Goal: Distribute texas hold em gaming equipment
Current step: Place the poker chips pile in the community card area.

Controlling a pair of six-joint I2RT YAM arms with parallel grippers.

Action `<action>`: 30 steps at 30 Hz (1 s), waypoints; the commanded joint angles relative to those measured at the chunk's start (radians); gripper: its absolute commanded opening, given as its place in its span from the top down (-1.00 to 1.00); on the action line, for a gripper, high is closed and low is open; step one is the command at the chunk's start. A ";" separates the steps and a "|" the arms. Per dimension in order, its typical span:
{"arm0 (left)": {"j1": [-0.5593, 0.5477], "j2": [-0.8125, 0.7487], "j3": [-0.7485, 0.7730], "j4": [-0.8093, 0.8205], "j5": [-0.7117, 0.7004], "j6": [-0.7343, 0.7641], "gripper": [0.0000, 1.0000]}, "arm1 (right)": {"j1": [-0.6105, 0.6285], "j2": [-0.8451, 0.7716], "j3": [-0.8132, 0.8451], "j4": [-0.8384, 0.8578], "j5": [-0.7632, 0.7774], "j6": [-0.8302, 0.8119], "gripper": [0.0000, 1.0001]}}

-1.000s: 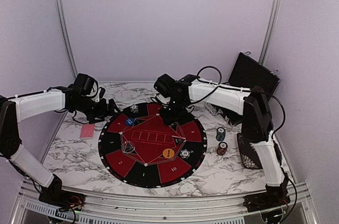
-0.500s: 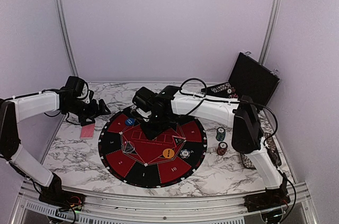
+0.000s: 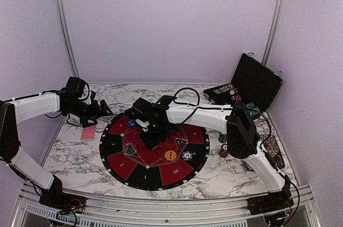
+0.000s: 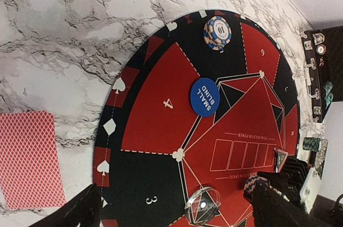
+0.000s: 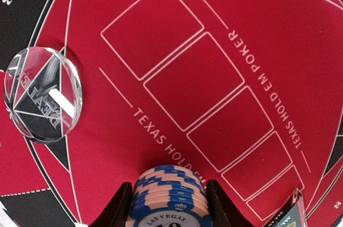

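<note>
My right gripper (image 5: 167,205) is shut on a stack of blue-and-cream striped poker chips (image 5: 169,192), low over the red middle of the round mat (image 5: 177,23). From above, that gripper (image 3: 151,136) reaches to about the middle of the mat (image 3: 174,173). A clear dealer disc (image 5: 43,94) lies just left of it. My left gripper (image 4: 177,216) stands open and empty at the mat's left edge (image 3: 104,110). On the mat lie a blue button disc (image 4: 205,97), an orange disc (image 3: 170,155) and two chip stacks (image 4: 217,33) (image 3: 187,155). A red-backed card (image 4: 29,160) lies on the marble.
A black hinged case (image 3: 257,79) stands open at the back right with chips inside. More chip stacks (image 3: 223,151) sit right of the mat, partly behind the right arm. A dark patterned tray (image 3: 270,146) lies by the right wall.
My right arm has swung left and nearer across the mat, carrying the chip stack. The left gripper drew back a little to the left, then held still.
</note>
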 commanded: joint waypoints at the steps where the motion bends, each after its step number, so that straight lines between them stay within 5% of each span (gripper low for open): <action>1: 0.005 -0.010 -0.006 0.017 0.033 0.013 -0.98 | 0.001 0.026 0.071 0.018 0.000 0.009 0.39; 12: 0.004 -0.013 -0.013 0.019 0.042 0.021 -0.98 | 0.005 0.038 0.057 0.018 0.018 0.013 0.24; 30: -0.060 -0.035 0.032 -0.046 -0.002 0.086 -0.98 | 0.007 -0.142 -0.100 0.150 0.013 0.011 -0.41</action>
